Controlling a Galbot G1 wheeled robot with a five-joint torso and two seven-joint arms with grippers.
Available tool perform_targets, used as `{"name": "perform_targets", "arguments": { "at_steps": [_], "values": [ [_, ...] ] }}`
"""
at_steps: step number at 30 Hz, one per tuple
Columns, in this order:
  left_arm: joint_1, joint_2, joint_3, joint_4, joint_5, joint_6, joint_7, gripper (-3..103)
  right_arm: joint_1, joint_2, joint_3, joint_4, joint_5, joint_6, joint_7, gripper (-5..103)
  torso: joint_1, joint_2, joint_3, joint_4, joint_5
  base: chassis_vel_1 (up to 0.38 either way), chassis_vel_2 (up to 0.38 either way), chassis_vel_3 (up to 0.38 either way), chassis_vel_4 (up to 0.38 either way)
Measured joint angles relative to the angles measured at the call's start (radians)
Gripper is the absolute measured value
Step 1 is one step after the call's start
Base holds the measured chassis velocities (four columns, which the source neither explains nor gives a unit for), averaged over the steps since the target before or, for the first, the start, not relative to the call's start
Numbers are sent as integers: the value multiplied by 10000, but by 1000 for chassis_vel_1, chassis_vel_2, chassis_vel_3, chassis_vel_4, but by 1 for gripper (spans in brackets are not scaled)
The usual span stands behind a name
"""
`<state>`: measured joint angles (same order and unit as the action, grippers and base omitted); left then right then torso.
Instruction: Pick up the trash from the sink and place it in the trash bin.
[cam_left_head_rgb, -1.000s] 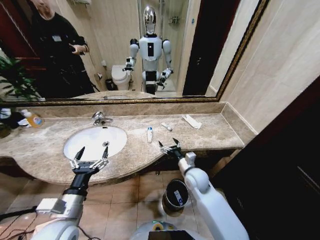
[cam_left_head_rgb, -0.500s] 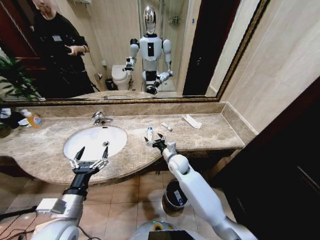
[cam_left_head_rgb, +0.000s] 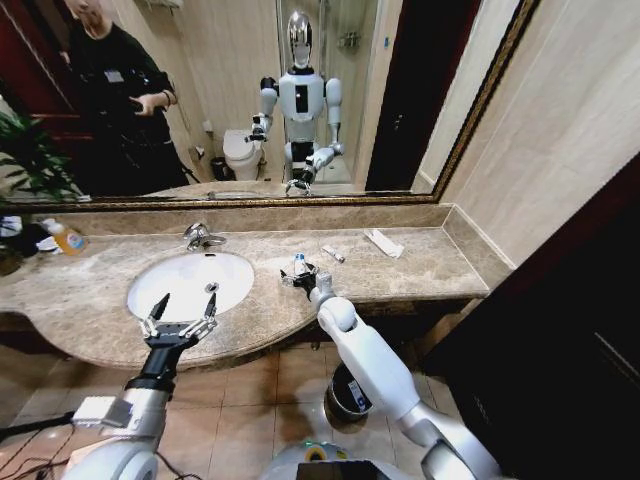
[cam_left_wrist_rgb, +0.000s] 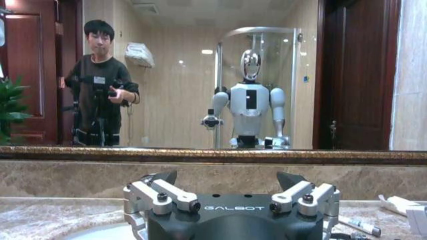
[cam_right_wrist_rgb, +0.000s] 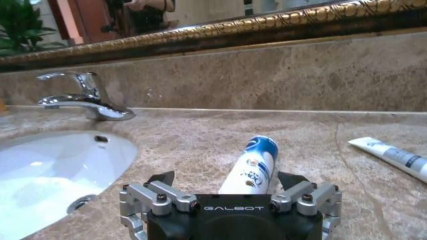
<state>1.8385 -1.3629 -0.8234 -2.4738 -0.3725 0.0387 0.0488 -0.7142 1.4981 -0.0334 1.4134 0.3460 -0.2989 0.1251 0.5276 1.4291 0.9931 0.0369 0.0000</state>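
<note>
A white tube with blue marks (cam_left_head_rgb: 299, 261) (cam_right_wrist_rgb: 252, 165) lies on the beige marble countertop (cam_left_head_rgb: 420, 268), to the right of the white oval sink (cam_left_head_rgb: 178, 275) (cam_right_wrist_rgb: 47, 160). My right gripper (cam_left_head_rgb: 298, 277) (cam_right_wrist_rgb: 227, 179) stands open just before the tube, whose near end lies between the fingers. Farther right lie a smaller white tube (cam_left_head_rgb: 333, 254) (cam_right_wrist_rgb: 392, 154) and a flat white packet (cam_left_head_rgb: 383, 242). Over the sink's front rim my left gripper (cam_left_head_rgb: 180, 318) (cam_left_wrist_rgb: 227, 177) hangs open and holds nothing. The black trash bin (cam_left_head_rgb: 337, 398) stands on the floor below, partly hidden by my right arm.
A chrome faucet (cam_left_head_rgb: 200, 237) (cam_right_wrist_rgb: 87, 100) stands behind the basin. An orange-liquid bottle (cam_left_head_rgb: 65, 238) and a plant (cam_left_head_rgb: 25, 160) are at the far left. A gold-framed mirror (cam_left_head_rgb: 300, 100) runs along the back wall, and a side wall bounds the counter on the right.
My right arm has swung left and forward from the counter's front edge to the blue-marked tube. The left arm has not moved.
</note>
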Motion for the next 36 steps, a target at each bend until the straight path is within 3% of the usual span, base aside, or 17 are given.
{"name": "perform_targets", "arguments": {
  "at_steps": [2,5,7,8,11,13,14,16,17,19,20,28,36],
  "values": [
    [0,0,0,0,0,0,0,100,-4,4,4,-24,-16,29,12,103,0,0,0,0,0,0,0,0,0],
    [0,0,0,0,0,0,1,100,-39,2,15,-59,-65,101,28,94,0,0,0,-1,-1,0,0,0,0],
    [0,0,0,0,0,0,0,100,-89,-16,26,-65,-137,166,72,84,-1,0,0,0,0,0,0,0,0],
    [0,0,0,0,0,0,0,100,-89,-16,26,-65,-137,166,72,84,-1,0,0,0,0,0,0,0,0],
    [0,0,0,0,0,0,0,100,-155,-24,48,-59,-235,197,131,66,-1,0,0,-1,0,0,0,0,0],
    [0,0,0,0,0,0,0,100,-166,-28,49,-52,-258,208,137,66,-1,0,0,0,0,0,0,0,0],
    [0,0,0,0,0,0,0,100,-180,-36,43,-39,-295,225,152,56,-1,0,0,0,0,0,0,0,0],
    [0,0,0,0,0,0,0,100,-185,-40,34,-27,-309,229,177,56,-1,0,0,-1,0,0,0,0,0],
    [0,0,0,0,0,0,0,100,-186,-41,27,-22,-315,230,195,44,-1,0,-1,0,0,0,0,0,0],
    [0,0,0,0,0,0,0,100,-185,-41,23,-18,-321,231,208,44,-1,0,0,0,0,0,0,0,0],
    [0,0,0,0,0,0,0,100,-186,-41,15,-18,-332,235,216,36,-1,0,0,-1,0,0,0,0,0],
    [0,0,0,0,0,0,0,100,-277,-100,-28,155,-412,348,261,29,-1,0,0,0,1,0,0,0,0],
    [0,0,0,0,0,0,0,100,-1060,-834,165,1937,87,45,523,29,-1,2,-1,0,1,0,0,0,0]
  ]
}}
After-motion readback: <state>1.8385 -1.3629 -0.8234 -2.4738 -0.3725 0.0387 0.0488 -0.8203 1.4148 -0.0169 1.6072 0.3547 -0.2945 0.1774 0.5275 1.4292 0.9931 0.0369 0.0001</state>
